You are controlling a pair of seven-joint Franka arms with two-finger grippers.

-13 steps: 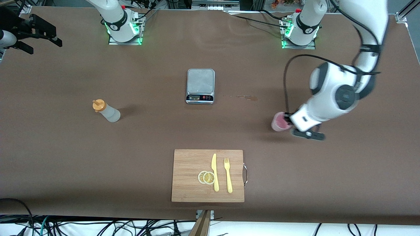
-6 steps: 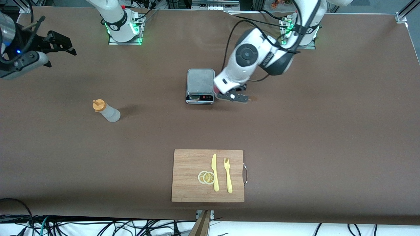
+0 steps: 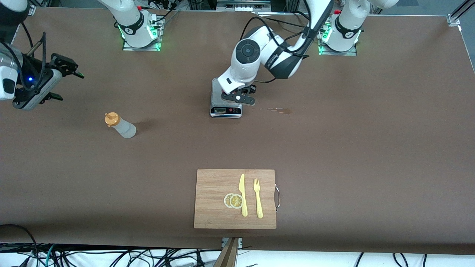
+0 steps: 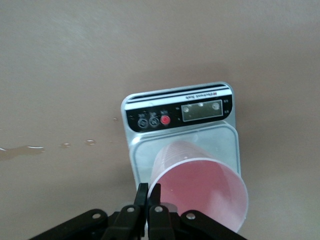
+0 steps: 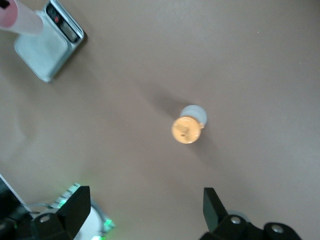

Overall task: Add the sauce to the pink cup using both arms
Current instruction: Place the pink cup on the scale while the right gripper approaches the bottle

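Note:
The pink cup (image 4: 200, 190) is held by its rim in my left gripper (image 4: 149, 192), which is shut on it, tilted just over the silver scale (image 4: 180, 112). In the front view my left gripper (image 3: 237, 97) is over the scale (image 3: 216, 98) and its wrist hides the cup. The cup also shows in the right wrist view (image 5: 17, 17). The sauce bottle (image 3: 120, 126) with its orange cap stands on the table toward the right arm's end. My right gripper (image 3: 68, 86) is open and empty in the air, apart from the bottle (image 5: 189, 127).
A wooden cutting board (image 3: 215, 193) lies near the front camera with a yellow knife (image 3: 243, 194), a yellow fork (image 3: 257, 198) and lemon slices (image 3: 233, 200). A small wet spill (image 3: 280, 110) marks the table beside the scale.
My left arm has carried the pink cup from the left arm's end of the table to over the scale. My right gripper has come down and closer to the bottle.

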